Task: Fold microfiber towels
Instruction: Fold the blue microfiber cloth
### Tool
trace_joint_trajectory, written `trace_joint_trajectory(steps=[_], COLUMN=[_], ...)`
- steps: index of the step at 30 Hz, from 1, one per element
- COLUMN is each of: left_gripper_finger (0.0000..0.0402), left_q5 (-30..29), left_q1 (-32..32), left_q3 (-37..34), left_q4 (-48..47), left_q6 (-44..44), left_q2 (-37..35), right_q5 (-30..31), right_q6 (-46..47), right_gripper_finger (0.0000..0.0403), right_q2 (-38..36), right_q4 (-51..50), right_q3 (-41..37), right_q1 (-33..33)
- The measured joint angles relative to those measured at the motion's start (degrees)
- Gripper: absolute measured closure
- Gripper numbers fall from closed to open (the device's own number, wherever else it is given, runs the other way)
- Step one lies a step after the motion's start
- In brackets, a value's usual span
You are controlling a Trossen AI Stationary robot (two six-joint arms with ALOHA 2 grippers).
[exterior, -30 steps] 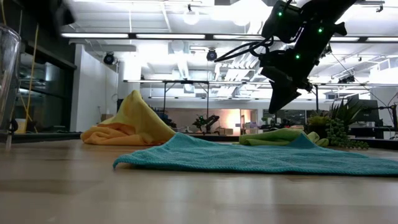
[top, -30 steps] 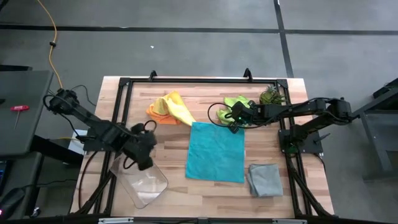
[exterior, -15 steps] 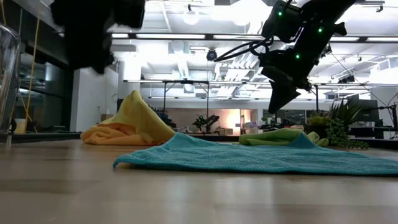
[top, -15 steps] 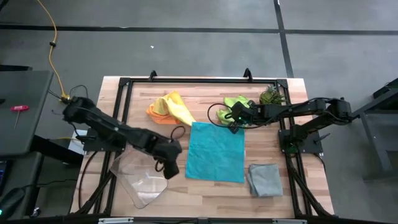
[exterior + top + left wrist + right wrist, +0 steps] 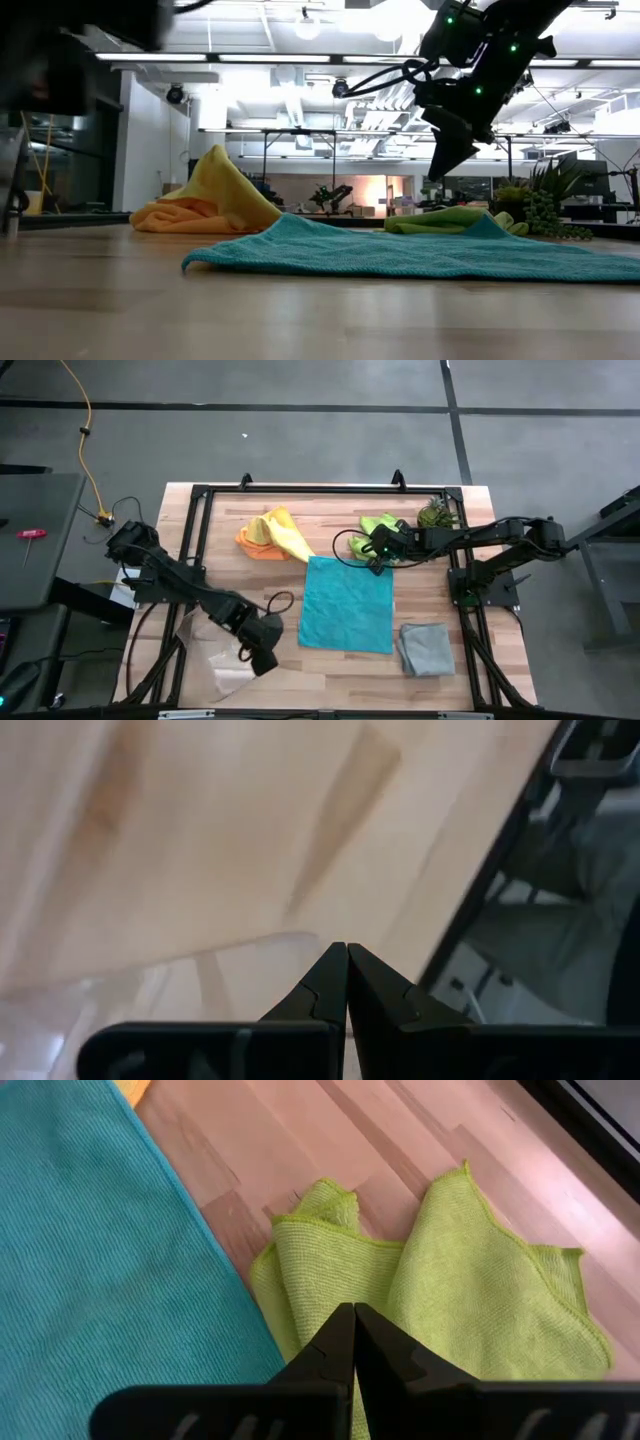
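Both claws are pinched fully together with nothing between their fingers. Taking the flat teal blue square microfiber towel (image 5: 348, 604) as the landmark: the left gripper (image 5: 263, 658) hangs off its near left corner, above the clear plastic tray (image 5: 222, 656), moving down and away from that corner. The right gripper (image 5: 379, 550) hovers above the far right corner, over the seam where the teal cloth meets the crumpled lime green microfiber towel (image 5: 440, 1310), likely waiting to take the opposite corner.

The teal towel lies spread out in the middle of the wooden slatted table (image 5: 330, 666), which suggests it is the one being folded now; no fold is made yet. A grey microfiber towel (image 5: 427, 647) sits off its near right corner in a compact rectangle, seemingly finished and set aside. Beyond its far left corner the yellow microfiber towel (image 5: 285, 534) is heaped touching the orange microfiber towel (image 5: 252, 540), both unfolded and apparently queued. A small spiky green plant (image 5: 433, 513) stands beyond the lime cloth, clear of the work
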Motion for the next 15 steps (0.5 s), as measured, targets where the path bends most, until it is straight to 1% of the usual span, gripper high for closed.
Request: trace_joint_trajectory(steps=[7, 15], left_gripper_finger=[0.0401, 0.0401], left_q5=[0.96, 2.26], left_q1=[-5.62, -9.25], left_q3=[0.0, 0.0], left_q4=[-3.66, -9.48], left_q6=[-5.82, -8.22], left_q2=[-0.04, -1.76], right_q5=[-0.01, -0.02], right_q6=[-0.01, 0.0], right_gripper_finger=[0.0402, 0.0402], right_q2=[0.0, 0.0], right_q4=[0.63, 0.89], right_q3=[0.0, 0.0], right_q1=[0.0, 0.0])
